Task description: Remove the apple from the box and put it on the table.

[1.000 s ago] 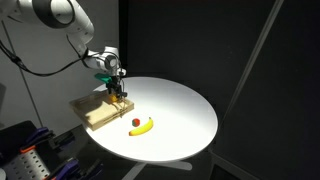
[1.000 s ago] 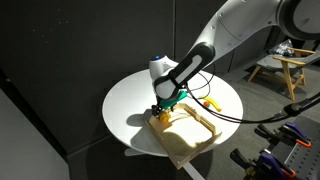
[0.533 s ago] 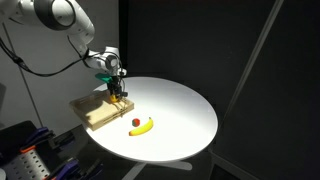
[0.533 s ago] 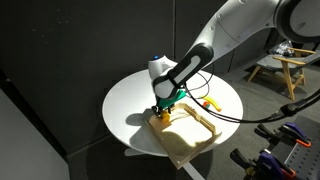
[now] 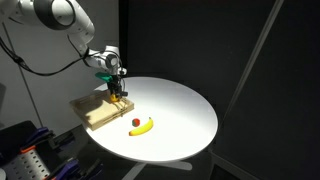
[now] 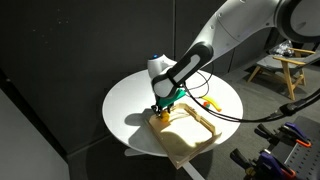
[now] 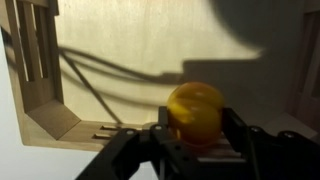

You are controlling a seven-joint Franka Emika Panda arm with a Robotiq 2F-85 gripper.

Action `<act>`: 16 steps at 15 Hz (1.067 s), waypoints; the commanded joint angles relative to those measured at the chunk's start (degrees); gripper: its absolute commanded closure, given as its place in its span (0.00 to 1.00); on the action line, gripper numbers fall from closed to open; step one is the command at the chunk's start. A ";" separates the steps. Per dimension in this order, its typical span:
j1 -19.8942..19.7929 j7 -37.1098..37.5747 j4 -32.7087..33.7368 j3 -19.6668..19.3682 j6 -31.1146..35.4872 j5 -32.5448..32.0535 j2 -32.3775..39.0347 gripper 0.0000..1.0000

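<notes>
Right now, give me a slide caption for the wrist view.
Wrist view: pincer closed on the orange-yellow apple, inside the light wooden box.

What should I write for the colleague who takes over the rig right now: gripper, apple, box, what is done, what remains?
The gripper is low over the box; its jaws seem shut on the apple, one on each side.
The apple is inside the box, above its wooden floor; whether it is lifted cannot be told.
On the table a banana and a small red thing lie beside the box.
Done: apple grasped, it seems.
Left: lift it out, set it on the table, open the jaws.
</notes>
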 commanded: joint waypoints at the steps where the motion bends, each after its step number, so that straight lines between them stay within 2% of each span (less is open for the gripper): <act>1: 0.23 -0.69 -0.45 -0.26 -3.64 0.43 -2.70 0.68; 9: -1.00 -2.51 -3.45 0.29 -6.61 0.20 -9.20 0.68; 16: -5.01 -7.36 -8.68 0.26 -4.21 0.31 -15.34 0.68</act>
